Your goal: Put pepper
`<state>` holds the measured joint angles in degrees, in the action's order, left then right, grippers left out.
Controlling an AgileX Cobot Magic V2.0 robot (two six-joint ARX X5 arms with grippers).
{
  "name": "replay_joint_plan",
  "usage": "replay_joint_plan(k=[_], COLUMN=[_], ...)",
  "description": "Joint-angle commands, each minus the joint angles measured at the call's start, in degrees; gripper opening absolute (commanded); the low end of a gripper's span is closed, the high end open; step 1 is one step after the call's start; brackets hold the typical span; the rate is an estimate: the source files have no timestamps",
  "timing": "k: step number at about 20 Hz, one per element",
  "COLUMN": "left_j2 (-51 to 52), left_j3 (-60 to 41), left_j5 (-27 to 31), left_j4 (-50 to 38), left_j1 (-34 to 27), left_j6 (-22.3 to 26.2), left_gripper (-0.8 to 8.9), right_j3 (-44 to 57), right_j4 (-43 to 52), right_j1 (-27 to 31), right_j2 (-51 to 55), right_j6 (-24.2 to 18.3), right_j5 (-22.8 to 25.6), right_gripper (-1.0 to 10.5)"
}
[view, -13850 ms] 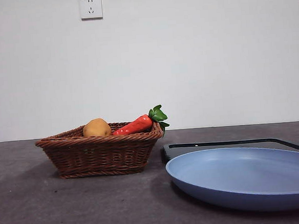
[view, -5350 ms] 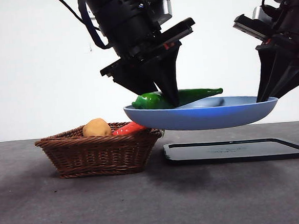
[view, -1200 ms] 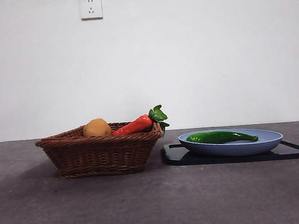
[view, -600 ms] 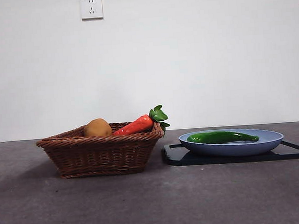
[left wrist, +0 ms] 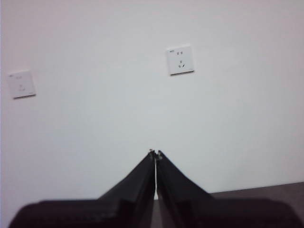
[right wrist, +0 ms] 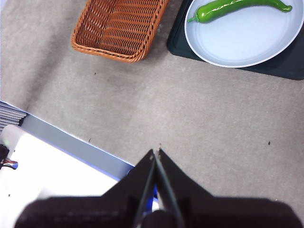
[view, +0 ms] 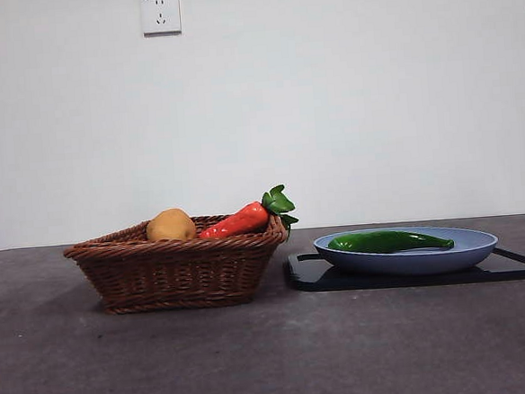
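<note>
The glossy dark-green pepper (view: 387, 240) lies lengthwise in a light-blue plate (view: 411, 260) that sits on a black tray (view: 385, 280) at the right of the table. The right wrist view shows the pepper (right wrist: 237, 6) on the plate (right wrist: 237, 42) from high above. My right gripper (right wrist: 156, 152) is shut and empty, far above the table near its front edge. My left gripper (left wrist: 155, 153) is shut and empty, and faces the white wall. Neither arm shows in the front view.
A brown wicker basket (view: 178, 273) stands left of the tray and holds a yellow-brown potato (view: 170, 225) and a red-orange vegetable with a leafy green top (view: 241, 218). The basket also shows in the right wrist view (right wrist: 107, 53). Something white lies below the right gripper.
Earlier both arms held the plate with the pepper in the air; now it rests on the black tray and the arms are out of the front view. Nothing on the table moved in the last second.
</note>
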<state>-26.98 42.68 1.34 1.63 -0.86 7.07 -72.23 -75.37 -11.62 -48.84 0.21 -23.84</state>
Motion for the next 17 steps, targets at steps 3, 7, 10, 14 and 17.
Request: replay_joint_plan(k=[3, 7, 10, 14, 17], left_j2=[9.6, 18.5, 23.0, 25.6, 26.6], left_j3=[-17.8, -29.6, -35.1, -38.8, -40.9], left_j5=[0.1, 0.1, 0.1, 0.1, 0.1], left_j4=[-2.5, -2.5, -2.4, -1.9, -1.8], left_j1=[-1.2, -1.2, -1.2, -1.2, -1.2], left_j6=[-0.9, -1.4, -1.5, -3.0, -3.1], left_gripper=[0.08, 0.08, 0.08, 0.08, 0.08], right_j3=[-1.0, -1.0, -1.0, -1.0, -1.0], right_j4=[0.3, 0.3, 0.3, 0.3, 0.3], right_j1=[-0.1, -0.1, -0.1, -0.1, -0.1], right_j2=[-0.3, -0.3, -0.3, -0.3, -0.3], right_j6=[0.3, 0.3, 0.3, 0.3, 0.3], right_j5=[0.1, 0.1, 0.1, 0.1, 0.1], right_gripper=[0.1, 0.1, 0.1, 0.1, 0.1])
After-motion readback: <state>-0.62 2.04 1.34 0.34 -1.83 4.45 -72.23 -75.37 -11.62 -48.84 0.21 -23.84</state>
